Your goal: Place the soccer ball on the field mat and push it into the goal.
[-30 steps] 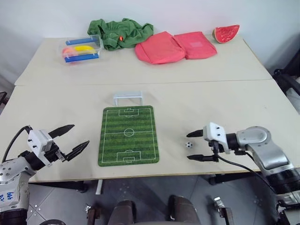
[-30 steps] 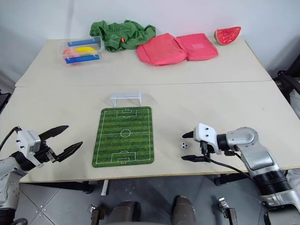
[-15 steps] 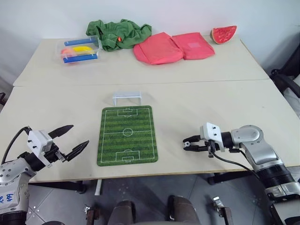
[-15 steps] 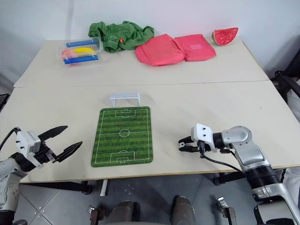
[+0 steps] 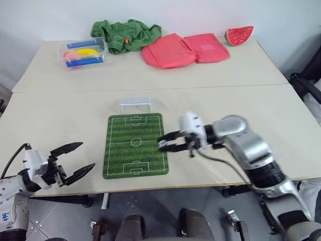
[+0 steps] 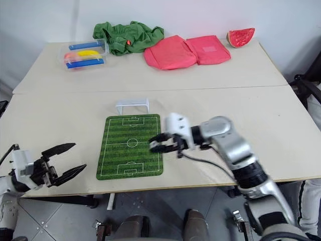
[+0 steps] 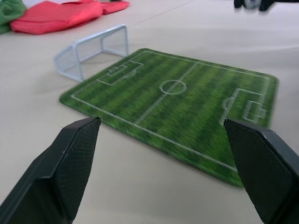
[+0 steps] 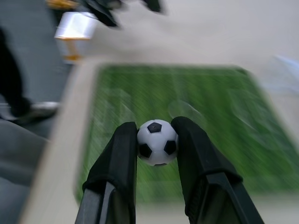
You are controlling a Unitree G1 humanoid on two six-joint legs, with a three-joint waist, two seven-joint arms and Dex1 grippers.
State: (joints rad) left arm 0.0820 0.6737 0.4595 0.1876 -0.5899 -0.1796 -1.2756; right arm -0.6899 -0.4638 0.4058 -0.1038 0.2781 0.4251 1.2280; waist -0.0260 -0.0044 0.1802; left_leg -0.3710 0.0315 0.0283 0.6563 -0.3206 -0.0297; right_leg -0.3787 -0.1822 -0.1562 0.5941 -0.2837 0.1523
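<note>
**Between the fingers, a ball ready to drop**

Between the two black fingers of the right pincer [image 8: 156,140] sits the tiny white soccer ball with black patches [image 8: 157,142], pinched at its sides with the jaws nearly closed on it. Hard, smooth and round by its look, it is probably very light and quick to squirt out or roll off, so a gentle grip across its widest part seems wisest. Beneath the right pincer lies the flat green striped field mat with white pitch lines [image 5: 136,145]; beyond it stands the small white netted goal frame [image 5: 135,105]. Opposite, the left pincer [image 5: 74,160] hangs spread wide and empty over the bench just inside its near edge.
</note>
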